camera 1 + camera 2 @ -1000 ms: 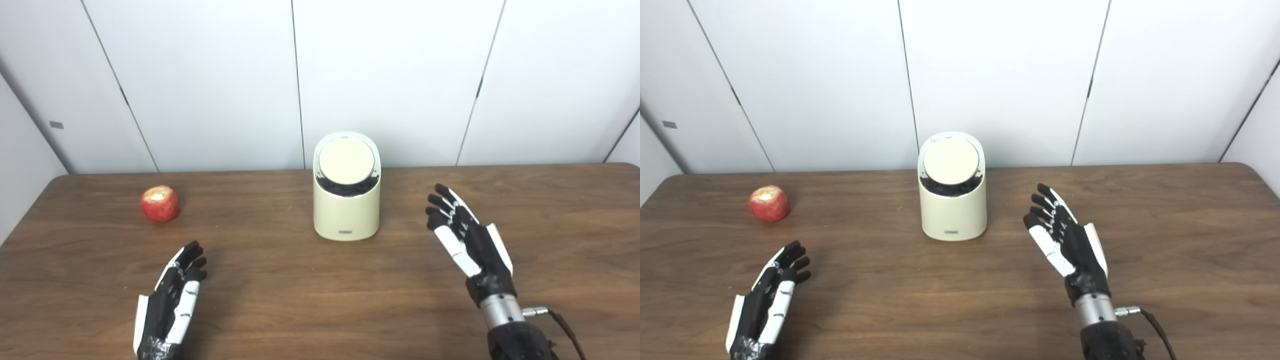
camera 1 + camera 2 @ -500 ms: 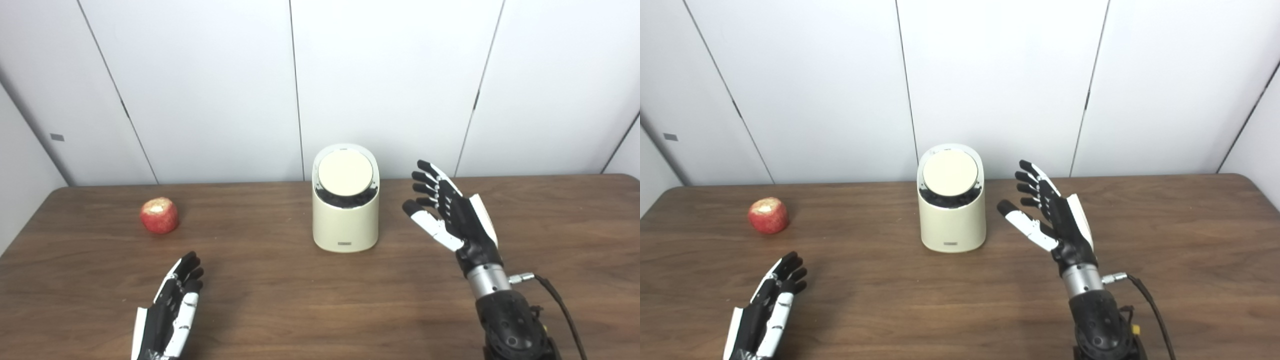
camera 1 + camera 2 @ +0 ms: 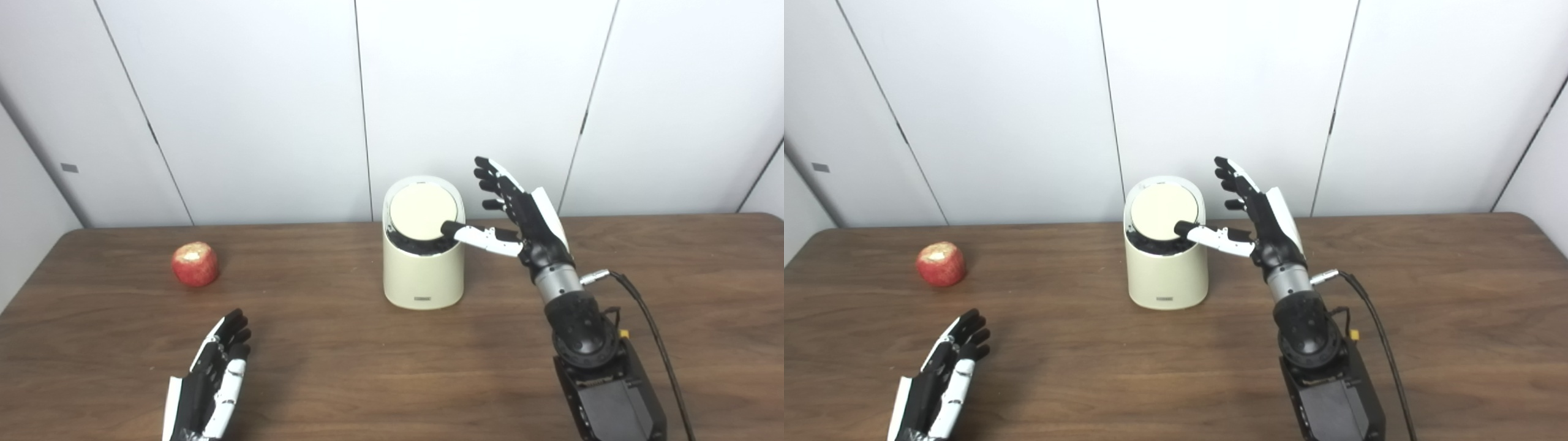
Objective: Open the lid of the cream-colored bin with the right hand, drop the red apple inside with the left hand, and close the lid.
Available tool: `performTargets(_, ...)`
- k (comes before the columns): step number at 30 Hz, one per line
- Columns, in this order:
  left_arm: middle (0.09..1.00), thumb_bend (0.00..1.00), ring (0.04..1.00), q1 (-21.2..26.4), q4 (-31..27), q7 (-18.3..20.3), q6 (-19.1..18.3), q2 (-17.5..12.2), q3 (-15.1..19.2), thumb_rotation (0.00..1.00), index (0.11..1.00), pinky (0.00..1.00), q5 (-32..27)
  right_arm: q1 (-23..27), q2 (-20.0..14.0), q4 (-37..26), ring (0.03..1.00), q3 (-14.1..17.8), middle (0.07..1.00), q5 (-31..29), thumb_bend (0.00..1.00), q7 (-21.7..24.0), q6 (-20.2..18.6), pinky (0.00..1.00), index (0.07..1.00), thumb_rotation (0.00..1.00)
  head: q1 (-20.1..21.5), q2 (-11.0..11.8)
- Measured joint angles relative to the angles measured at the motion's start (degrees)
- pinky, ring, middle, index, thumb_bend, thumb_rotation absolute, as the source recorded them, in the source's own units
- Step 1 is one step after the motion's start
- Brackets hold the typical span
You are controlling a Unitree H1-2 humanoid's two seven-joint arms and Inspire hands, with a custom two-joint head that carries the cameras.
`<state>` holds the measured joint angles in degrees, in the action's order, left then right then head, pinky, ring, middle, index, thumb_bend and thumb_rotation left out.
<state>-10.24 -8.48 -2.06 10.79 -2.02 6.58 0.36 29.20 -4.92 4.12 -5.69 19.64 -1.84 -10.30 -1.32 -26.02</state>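
I see right hand [image 3: 520, 211] spread beside cream bin [image 3: 422, 269], thumb tip at lid [image 3: 421, 211] edge, contact unclear, left hand [image 3: 208, 380] open, empty, low over table [image 3: 367, 367], red apple [image 3: 195, 264] far left

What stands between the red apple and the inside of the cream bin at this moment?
The round lid still covers the bin. The right hand is open, its thumb at the lid's edge. The apple lies apart from the open left hand.

The picture's bottom edge cuts off the left hand [image 3: 205, 386] at its wrist; the bin's [image 3: 422, 269] inside stays hidden.
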Motion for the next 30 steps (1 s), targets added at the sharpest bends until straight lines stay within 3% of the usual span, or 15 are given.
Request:
performTargets(4, 0.883, 0.38, 0.870, -0.09, 0.00, 0.05, 0.01, -0.01, -0.05, 0.66, 0.899, 0.86, 0.08, 3.07, -0.02, 3.78, 0.883, 0.07, 0.897, -0.05, 0.86, -1.01, 0.41, 0.76, 0.896, 0.38, -0.79, 0.09)
performTargets(9, 0.884, 0.41, 0.866, -0.12, -0.07, 0.05, 0.03, 0.12, -0.05, 0.67, 0.901, 0.85, -0.20, 6.58, -0.70, 7.72, 0.872, -1.08, 0.892, 1.81, 0.85, -1.86, 0.65, 0.74, 0.905, 0.42, -0.88, 0.00)
performTargets(15, 0.888, 0.42, 0.868, -0.12, -0.08, 0.12, 0.03, 0.22, 0.00, 0.69, 0.905, 0.86, -0.75, 8.98, -0.69, 10.63, 0.871, -1.50, 0.893, 2.11, 0.84, -2.45, 1.45, 0.74, 0.902, 0.33, -0.88, -0.17)
performTargets(30, 0.889, 0.43, 0.871, -0.11, -0.08, 0.18, 0.25, 0.36, 0.00, 0.68, 0.904, 0.86, -1.06, 10.80, -1.67, 14.96, 0.858, -4.39, 0.893, 5.39, 0.91, -3.02, 4.68, 0.76, 0.888, 0.23, -0.62, -0.70)
